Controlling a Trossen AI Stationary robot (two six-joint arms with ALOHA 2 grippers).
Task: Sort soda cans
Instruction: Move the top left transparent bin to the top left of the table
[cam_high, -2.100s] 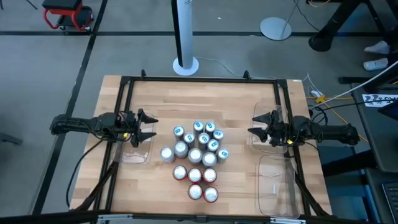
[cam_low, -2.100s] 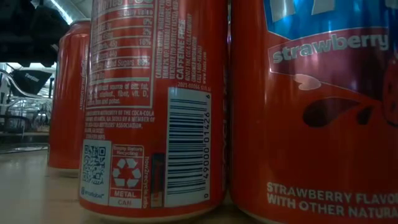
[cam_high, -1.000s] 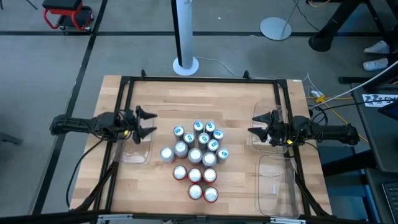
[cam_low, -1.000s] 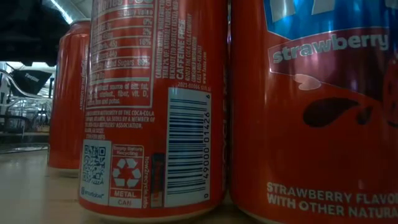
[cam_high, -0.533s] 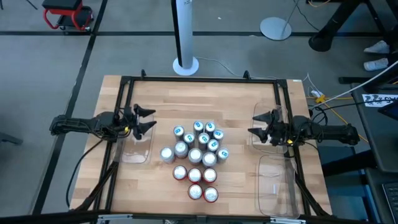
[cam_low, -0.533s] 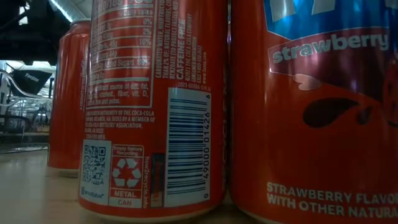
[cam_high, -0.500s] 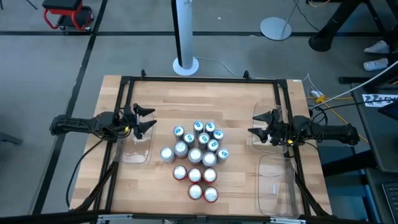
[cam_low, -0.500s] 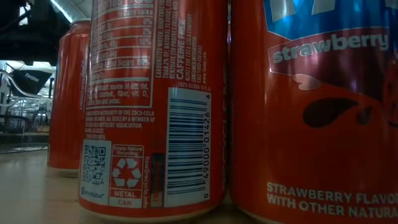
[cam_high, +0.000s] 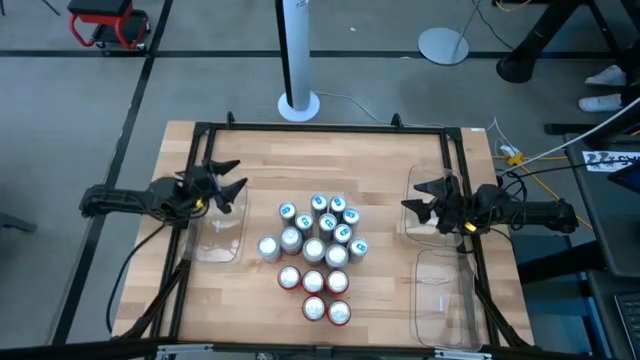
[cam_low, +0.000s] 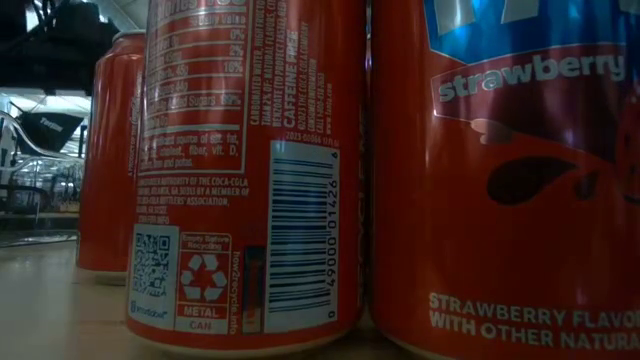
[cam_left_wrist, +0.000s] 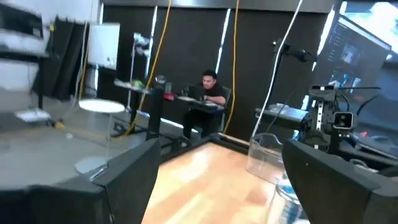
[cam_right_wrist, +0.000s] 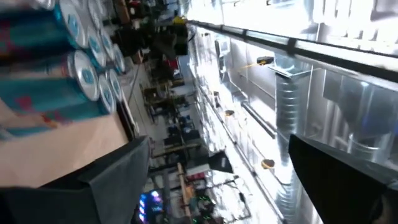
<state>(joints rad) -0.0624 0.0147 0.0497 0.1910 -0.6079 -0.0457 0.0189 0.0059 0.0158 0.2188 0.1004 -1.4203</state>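
The soda cans (cam_high: 315, 250) stand upright in one tight cluster mid-table: teal ones (cam_high: 330, 215) at the far side, silver-grey ones (cam_high: 290, 242) in the middle, red ones (cam_high: 318, 295) nearest. In the low view, red cans (cam_low: 250, 170) fill the picture. My left gripper (cam_high: 232, 177) hovers open, left of the cluster, above the far end of a clear tub (cam_high: 218, 238). Its wrist view looks between its fingers (cam_left_wrist: 217, 186) across the table. My right gripper (cam_high: 412, 196) is open, right of the cluster; teal cans (cam_right_wrist: 68, 74) show in its wrist view.
Two clear plastic tubs lie along the right side, a far one (cam_high: 428, 205) and a near one (cam_high: 445, 295). A black frame (cam_high: 320, 127) edges the table. A white pole base (cam_high: 298, 104) stands beyond the far edge. A person (cam_left_wrist: 211, 93) sits at a desk in the room.
My left gripper has moved toward the table's far edge and tipped its fingers upward, staying open. The cans have not moved.
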